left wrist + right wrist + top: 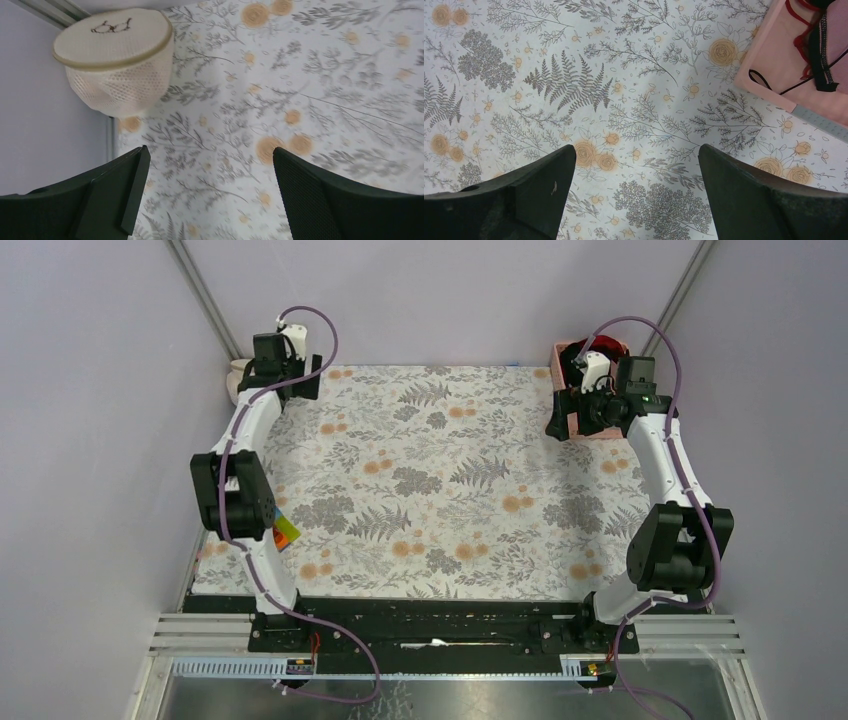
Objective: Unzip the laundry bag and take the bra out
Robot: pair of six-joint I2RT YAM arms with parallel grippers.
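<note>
The laundry bag (113, 55) is a round cream mesh case with a small dark drawing on its face. It sits at the table's far left corner against the wall, and its two halves look closed together. In the top view only a bit of the laundry bag (236, 378) shows behind the left arm. My left gripper (210, 152) is open and empty over the flowered cloth, a short way from the bag; it also shows in the top view (300, 380). My right gripper (636, 150) is open and empty beside the pink basket, and shows in the top view (562, 418). The bra is hidden.
A pink plastic basket (774, 65) with red and black garments (819, 45) stands at the far right corner; the basket also shows in the top view (572, 390). The flowered cloth (440, 480) covers the table. Walls close in on the left, back and right.
</note>
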